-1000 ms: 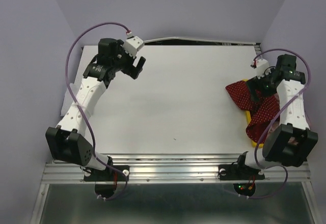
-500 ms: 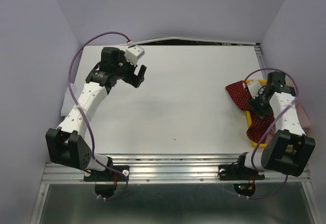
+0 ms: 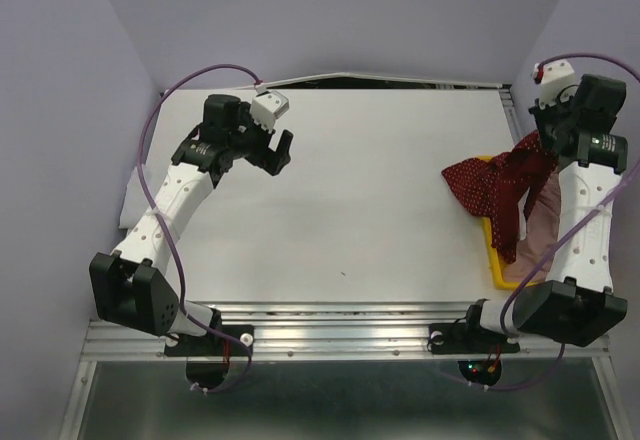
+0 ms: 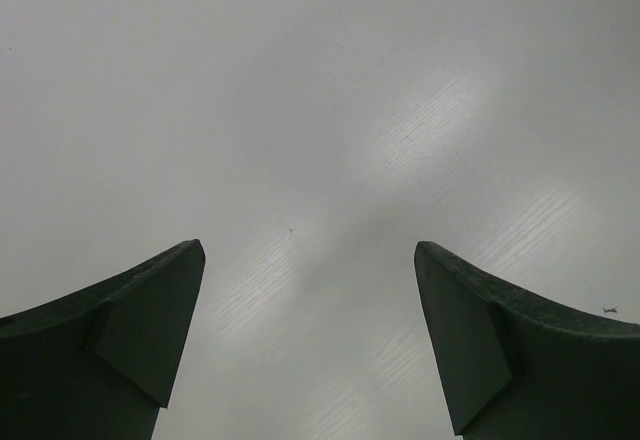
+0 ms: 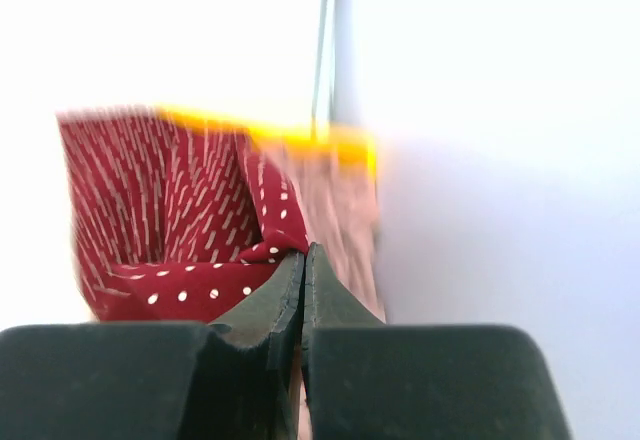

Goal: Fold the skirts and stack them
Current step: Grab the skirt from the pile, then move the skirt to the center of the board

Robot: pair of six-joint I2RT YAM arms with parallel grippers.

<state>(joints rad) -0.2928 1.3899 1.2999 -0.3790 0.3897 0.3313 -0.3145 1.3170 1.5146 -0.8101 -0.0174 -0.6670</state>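
The dark red polka-dot skirt (image 3: 487, 185) hangs partly lifted at the table's right side, one end still draped on the table. My right gripper (image 3: 543, 142) is raised near the right wall and shut on a fold of it. In the right wrist view the fingers of my right gripper (image 5: 304, 250) are pressed together with the dotted red skirt (image 5: 170, 230) pinched at the tips. The dusty pink skirt (image 3: 546, 222) lies beneath in the tray; this pink skirt (image 5: 338, 200) also shows behind the jaws. My left gripper (image 3: 277, 150) hovers open over bare table at the far left, with nothing between the fingers of the left gripper (image 4: 310, 250).
A yellow tray (image 3: 494, 251) sits at the right table edge under the skirts; the yellow tray (image 5: 300, 138) rim appears blurred in the right wrist view. The purple side wall (image 3: 600, 20) is close to the right arm. White table (image 3: 370, 190) stretches between the arms.
My right gripper closed on the red skirt and rose toward the far right, pulling the cloth up and uncovering the pink skirt. The left arm shifted slightly and stayed open.
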